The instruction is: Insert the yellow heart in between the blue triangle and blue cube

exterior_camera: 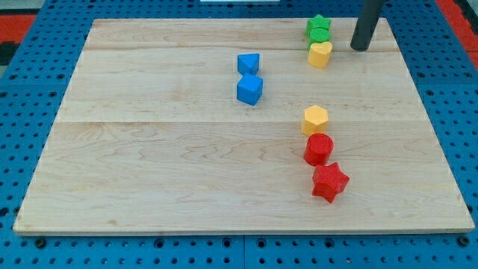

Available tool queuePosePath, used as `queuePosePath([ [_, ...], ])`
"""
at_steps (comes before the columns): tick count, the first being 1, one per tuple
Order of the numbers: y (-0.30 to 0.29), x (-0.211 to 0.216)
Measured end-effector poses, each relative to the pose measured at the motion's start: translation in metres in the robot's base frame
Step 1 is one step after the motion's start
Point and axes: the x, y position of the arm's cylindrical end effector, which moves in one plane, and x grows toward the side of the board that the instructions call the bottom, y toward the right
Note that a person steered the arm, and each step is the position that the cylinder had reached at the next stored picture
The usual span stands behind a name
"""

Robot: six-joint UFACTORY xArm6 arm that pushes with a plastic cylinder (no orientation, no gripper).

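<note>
Now | blocks: 2 blue, 2 yellow, 2 red, 2 green | no gripper, my tip [360,48] holds nothing

The worktop [149,149] is pale wood with fine grain, in long planks. Around it lies a blue pegboard [22,246] dotted with dark holes. The triangle [249,63] and cube [249,90] are blue. The heart [320,54] and hexagon [315,119] are yellow. Two blocks [318,28] are green. The cylinder [318,149] and star [329,182] are red. The rod [366,26] is dark grey.
</note>
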Motion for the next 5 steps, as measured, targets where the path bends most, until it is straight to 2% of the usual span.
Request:
queuePosePath([
  [5, -0.031, 0.021],
])
